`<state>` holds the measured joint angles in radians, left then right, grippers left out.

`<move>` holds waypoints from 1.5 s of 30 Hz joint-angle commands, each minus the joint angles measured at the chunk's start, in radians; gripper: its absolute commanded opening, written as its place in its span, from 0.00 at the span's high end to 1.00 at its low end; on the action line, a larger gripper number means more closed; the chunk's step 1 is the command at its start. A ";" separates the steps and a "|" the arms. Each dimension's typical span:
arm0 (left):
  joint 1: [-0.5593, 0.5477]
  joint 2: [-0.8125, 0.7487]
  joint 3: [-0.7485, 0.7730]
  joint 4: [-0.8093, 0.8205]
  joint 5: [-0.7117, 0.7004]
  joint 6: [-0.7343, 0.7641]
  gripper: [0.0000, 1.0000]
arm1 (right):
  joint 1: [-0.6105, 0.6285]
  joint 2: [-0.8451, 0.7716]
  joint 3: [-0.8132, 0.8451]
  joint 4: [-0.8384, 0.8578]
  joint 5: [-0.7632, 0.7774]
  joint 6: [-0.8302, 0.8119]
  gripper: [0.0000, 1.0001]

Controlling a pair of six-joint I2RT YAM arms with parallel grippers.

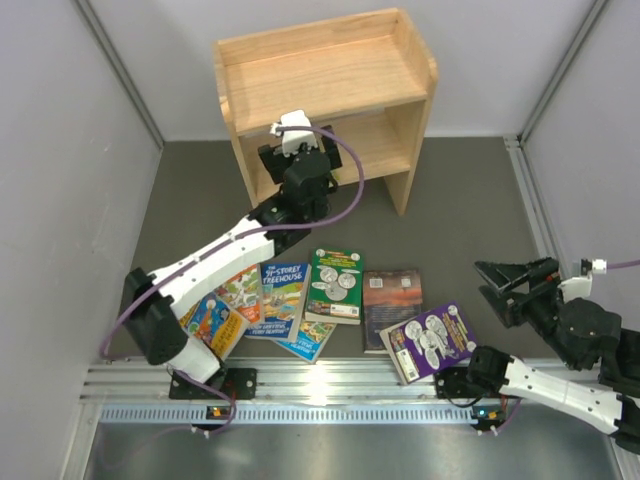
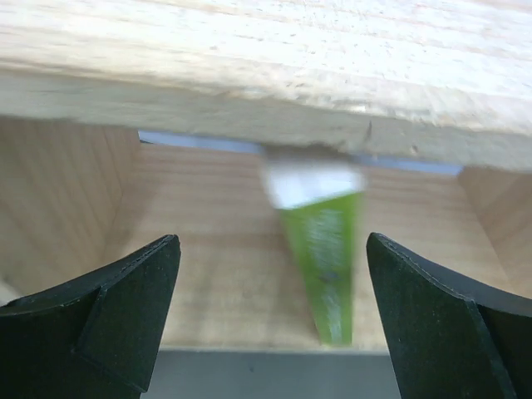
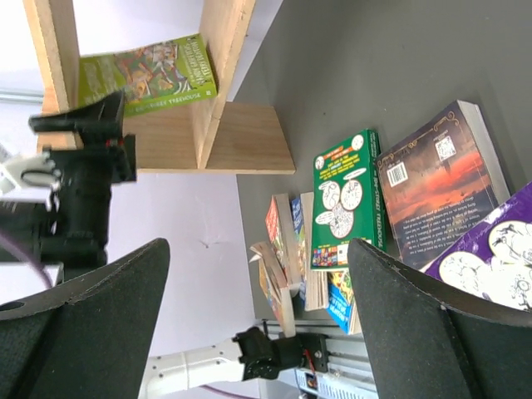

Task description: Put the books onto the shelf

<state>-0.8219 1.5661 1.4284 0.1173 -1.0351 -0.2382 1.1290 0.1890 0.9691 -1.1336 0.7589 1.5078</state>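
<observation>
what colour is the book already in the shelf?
The book is lime green with cartoon art; right wrist view shows it best.

top looks down; both wrists face shelf, left close, right far

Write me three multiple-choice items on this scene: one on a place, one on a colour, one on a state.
1. On the shelf, where is the light-green book?
A. top tier
B. lower tier
C. leaning against its outside

2. What colour is the rightmost book on the table?
A. yellow
B. red
C. purple

3. The left end effector is:
A. shut on a book
B. open, gripping nothing
C. out of view

Answers:
1 B: the right wrist view shows it under the top board, inside the lower tier.
2 C: its cover is purple with white cartoon bubbles.
3 B: it stands wide open, with the book beyond it untouched.
</observation>
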 commanded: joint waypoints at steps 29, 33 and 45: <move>-0.059 -0.526 -0.509 -0.136 0.208 -0.674 0.01 | 0.037 0.222 0.054 0.233 -0.131 -0.323 0.10; -0.048 -0.517 -0.493 -0.113 0.241 -0.721 0.01 | 0.037 0.210 0.054 0.233 -0.156 -0.328 0.10; -0.013 -0.229 -0.037 -0.384 0.003 0.109 0.04 | 0.037 0.248 0.069 0.247 -0.227 -0.394 0.10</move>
<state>-0.8379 1.2896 1.3518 -0.1947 -0.9016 -0.3817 1.1500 0.4076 1.0012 -0.9390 0.5594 1.1507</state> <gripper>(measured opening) 0.966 0.900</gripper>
